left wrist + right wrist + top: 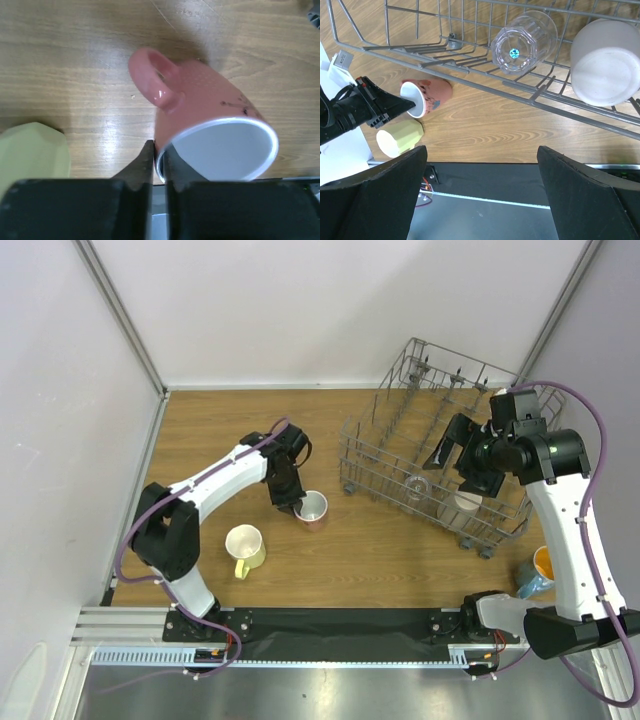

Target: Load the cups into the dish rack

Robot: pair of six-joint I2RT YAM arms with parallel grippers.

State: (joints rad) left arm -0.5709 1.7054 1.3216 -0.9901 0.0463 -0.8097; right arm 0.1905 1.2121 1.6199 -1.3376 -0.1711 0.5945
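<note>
Wooden worktop (pixel 200 430), white walls (pixel 330 300). Left end effector (pixel 159 155) pinches pink mug (pixel 210 100) rim, frame centre; right end effector (pixel 481 150) spread over dish rack (pixel 372 445).

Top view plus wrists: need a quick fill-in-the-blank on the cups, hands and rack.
1. The left hand pinches the salmon-pink mug by its ____.
2. The untouched mug beside it is pale ____.
3. The right hand, hanging over the dish rack, is wide ____.
4. In the rack sit a beige cup and a clear ____.
Missing words: rim; yellow; open; glass.
</note>
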